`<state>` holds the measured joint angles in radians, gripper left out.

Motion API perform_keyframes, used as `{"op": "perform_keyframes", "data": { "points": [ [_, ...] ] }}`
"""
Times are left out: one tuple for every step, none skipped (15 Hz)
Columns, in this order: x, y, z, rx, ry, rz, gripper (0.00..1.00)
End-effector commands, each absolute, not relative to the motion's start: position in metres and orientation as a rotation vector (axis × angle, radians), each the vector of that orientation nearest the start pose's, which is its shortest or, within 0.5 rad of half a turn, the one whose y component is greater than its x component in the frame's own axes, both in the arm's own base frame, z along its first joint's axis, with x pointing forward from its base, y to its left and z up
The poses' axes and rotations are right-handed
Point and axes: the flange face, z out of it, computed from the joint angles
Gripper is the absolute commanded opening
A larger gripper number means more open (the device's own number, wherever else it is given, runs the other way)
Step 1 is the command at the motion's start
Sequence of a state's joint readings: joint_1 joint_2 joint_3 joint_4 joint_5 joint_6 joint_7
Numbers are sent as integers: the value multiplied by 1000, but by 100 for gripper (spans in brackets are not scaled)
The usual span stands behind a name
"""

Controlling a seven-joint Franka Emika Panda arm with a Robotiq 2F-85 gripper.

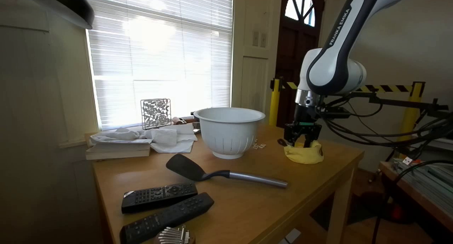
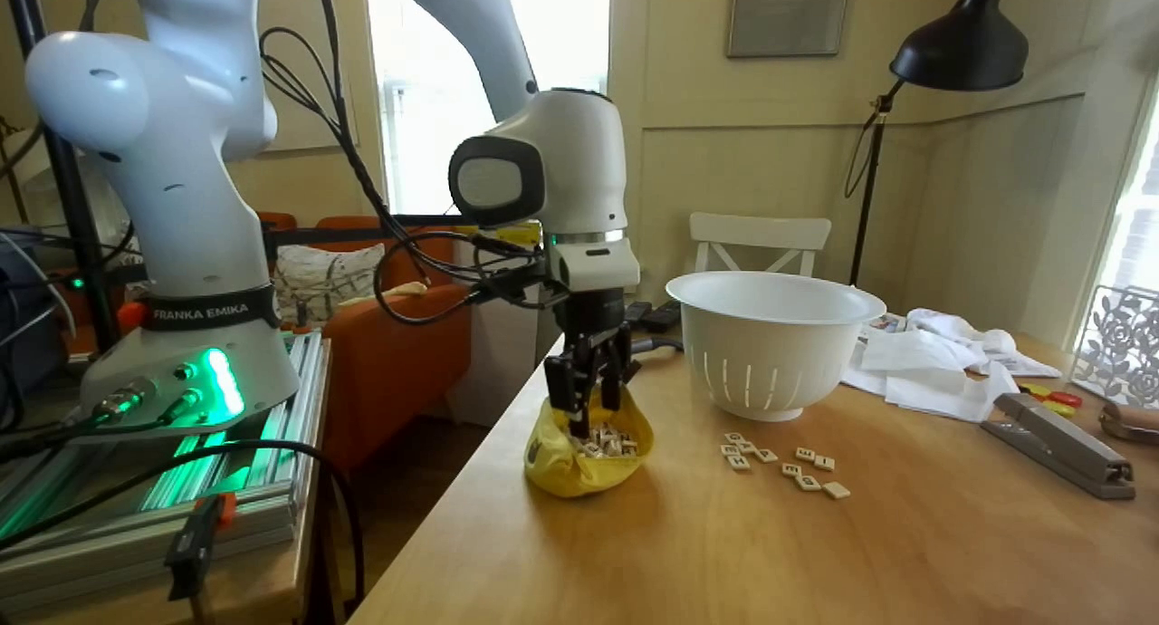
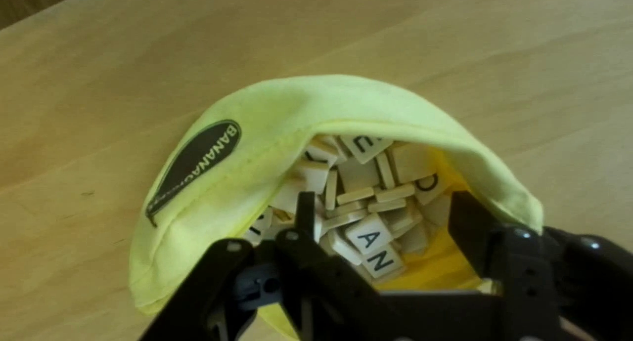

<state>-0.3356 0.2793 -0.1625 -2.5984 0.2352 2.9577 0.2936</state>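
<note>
In an exterior view, a yellow pouch (image 1: pixel 302 155) sits near the desk's (image 1: pixel 244 208) corner; in an exterior view, tiles (image 2: pixel 608 441) inside likely weigh it steady. Wrist view: the gripper (image 3: pixel 383 197) clasps nothing, its 2 fingers (image 3: pixel 305 215) spread within the pouch's mouth.

In an exterior view, daylight pours through the wide window with white slatted blinds (image 1: pixel 159 56) beyond the far edge of the light-brown wooden table (image 1: pixel 240 208) — glare blanks out the middle of the slats — while the panelled cream wall (image 1: pixel 46 106) past the table's left edge sits in gloom. In an exterior view, a glowing green strip (image 2: pixel 225 382) tints the silver aluminium rails (image 2: pixel 172 485) off the table's left edge. The wrist view is dimmer and softer: the black robot fingers (image 3: pixel 305 215) are dark, blurred shapes and wood grain looks smeared up to the table's edge, yet black letters on the topmost square cream tiles (image 3: pixel 368 234) read clearly.
</note>
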Motion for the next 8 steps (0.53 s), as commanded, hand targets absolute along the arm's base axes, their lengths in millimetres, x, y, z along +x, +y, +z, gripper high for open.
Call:
{"op": "perform_keyframes", "data": {
  "points": [
    [379,-235,156,-2743,1525,-140,65],
    [377,-238,154,-2743,1534,-130,63],
    [375,-242,152,-2743,1544,-125,67],
    [373,-245,150,-2745,1552,-118,65],
    [372,-248,148,-2742,1560,-117,66],
    [370,-251,146,-2744,1566,-114,68],
    [370,-252,145,-2743,1568,-107,70],
    [369,-253,142,-2745,1564,-100,69]
  ]
}}
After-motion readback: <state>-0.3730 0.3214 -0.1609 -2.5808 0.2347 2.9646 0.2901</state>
